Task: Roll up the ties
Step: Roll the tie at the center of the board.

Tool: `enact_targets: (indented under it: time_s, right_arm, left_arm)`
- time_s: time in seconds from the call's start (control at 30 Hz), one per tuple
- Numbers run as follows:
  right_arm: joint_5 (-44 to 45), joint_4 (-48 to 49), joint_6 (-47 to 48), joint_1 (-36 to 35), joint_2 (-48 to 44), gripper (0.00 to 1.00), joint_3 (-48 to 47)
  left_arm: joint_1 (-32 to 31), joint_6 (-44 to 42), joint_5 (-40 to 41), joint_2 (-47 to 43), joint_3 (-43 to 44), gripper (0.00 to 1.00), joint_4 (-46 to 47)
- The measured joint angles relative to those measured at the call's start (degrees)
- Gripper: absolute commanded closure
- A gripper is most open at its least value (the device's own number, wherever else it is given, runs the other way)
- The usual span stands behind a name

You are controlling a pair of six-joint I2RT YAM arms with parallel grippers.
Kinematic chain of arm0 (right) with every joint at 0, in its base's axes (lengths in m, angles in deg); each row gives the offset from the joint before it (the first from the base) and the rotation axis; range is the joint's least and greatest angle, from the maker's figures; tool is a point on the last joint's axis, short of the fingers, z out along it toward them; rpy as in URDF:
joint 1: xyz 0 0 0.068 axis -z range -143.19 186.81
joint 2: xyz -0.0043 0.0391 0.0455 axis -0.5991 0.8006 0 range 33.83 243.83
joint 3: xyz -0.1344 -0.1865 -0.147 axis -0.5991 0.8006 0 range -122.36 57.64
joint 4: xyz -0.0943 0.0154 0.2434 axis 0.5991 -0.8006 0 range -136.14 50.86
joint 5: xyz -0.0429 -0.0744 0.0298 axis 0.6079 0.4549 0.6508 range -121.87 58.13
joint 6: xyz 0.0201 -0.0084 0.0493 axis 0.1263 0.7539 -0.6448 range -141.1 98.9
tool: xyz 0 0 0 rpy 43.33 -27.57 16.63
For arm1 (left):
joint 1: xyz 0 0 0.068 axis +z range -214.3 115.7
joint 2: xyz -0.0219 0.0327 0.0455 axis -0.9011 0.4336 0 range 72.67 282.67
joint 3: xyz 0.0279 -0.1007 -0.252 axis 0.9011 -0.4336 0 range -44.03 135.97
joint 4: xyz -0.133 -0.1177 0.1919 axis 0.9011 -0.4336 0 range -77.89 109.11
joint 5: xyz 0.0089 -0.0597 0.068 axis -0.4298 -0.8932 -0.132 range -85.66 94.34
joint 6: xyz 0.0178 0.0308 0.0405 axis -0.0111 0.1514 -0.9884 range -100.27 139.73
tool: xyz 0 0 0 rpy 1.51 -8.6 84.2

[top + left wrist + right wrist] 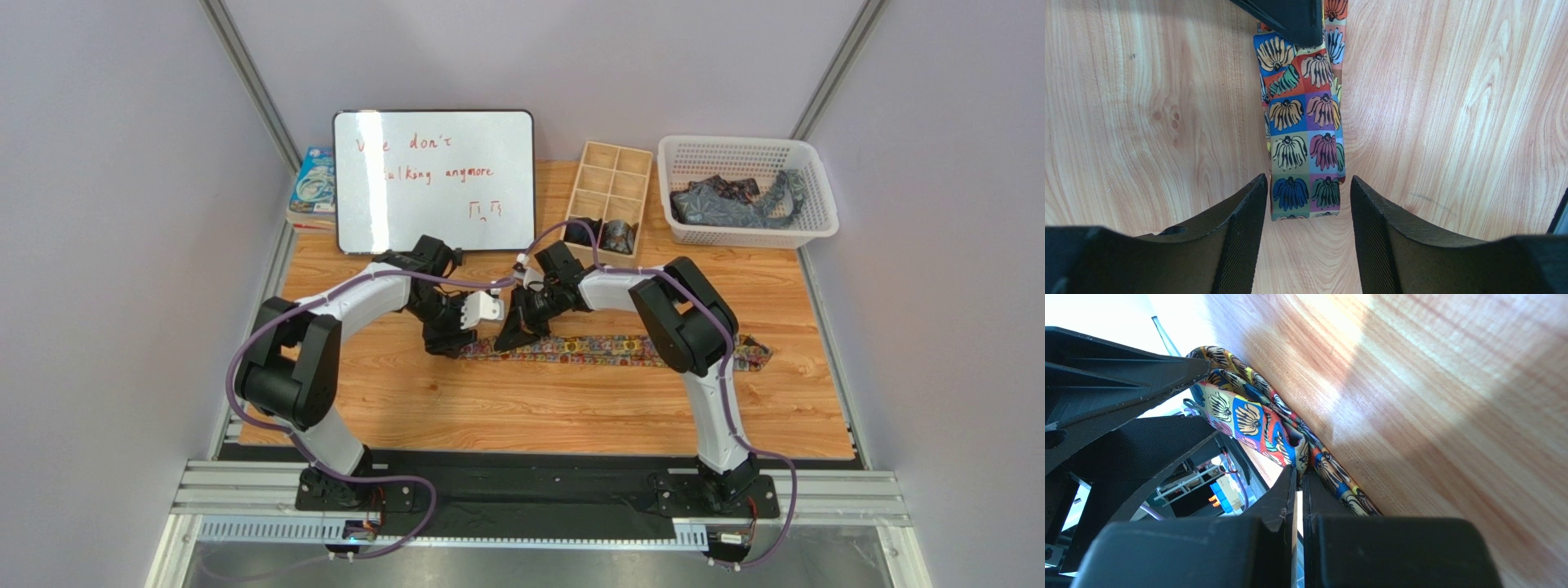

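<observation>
A multicoloured floral tie (613, 348) lies stretched left to right across the wooden table. Its narrow end (1306, 153) is folded over in a loop on the wood between the fingertips of my left gripper (1306, 197), which is open and straddles it without touching. My right gripper (1298, 470) is shut, its tips pinching a raised fold of the floral tie (1247, 419) just beyond that end. One of its black fingers (1290, 15) shows over the tie in the left wrist view. From above, the left gripper (460, 328) and the right gripper (515, 321) stand close together at the tie's left end.
A wooden divided box (620, 172) at the back holds rolled dark ties (617, 235) in its near compartments. A white basket (810, 184) at the back right holds dark ties (724, 199). A whiteboard (433, 181) leans at the back left, a book (313, 184) beside it.
</observation>
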Motion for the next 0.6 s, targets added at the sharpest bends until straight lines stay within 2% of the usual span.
enact_targets:
  time_s: [0.2, 0.43, 0.53, 0.6]
  right_arm:
    - [-0.2, 0.3, 0.0, 0.0, -0.5, 1.00, 1.2]
    - [-1.1, 0.0, 0.3, 1.7, -3.9, 1.00, 7.1]
    - [-1.0, -2.3, 1.9, 3.5, -5.6, 1.00, 8.8]
    - [-1.0, -3.8, 3.2, 5.1, -6.4, 1.00, 9.7]
  left_arm:
    - [-1.3, 0.0, 0.6, 0.0, 0.0, 0.38, 0.3]
    - [-5.7, 0.3, 1.4, 0.0, 0.0, 0.36, 0.9]
    - [-7.1, 0.9, 1.5, 0.1, 0.0, 0.34, 1.2]
    - [-7.8, 1.6, 1.5, 0.3, 0.1, 0.28, 1.3]
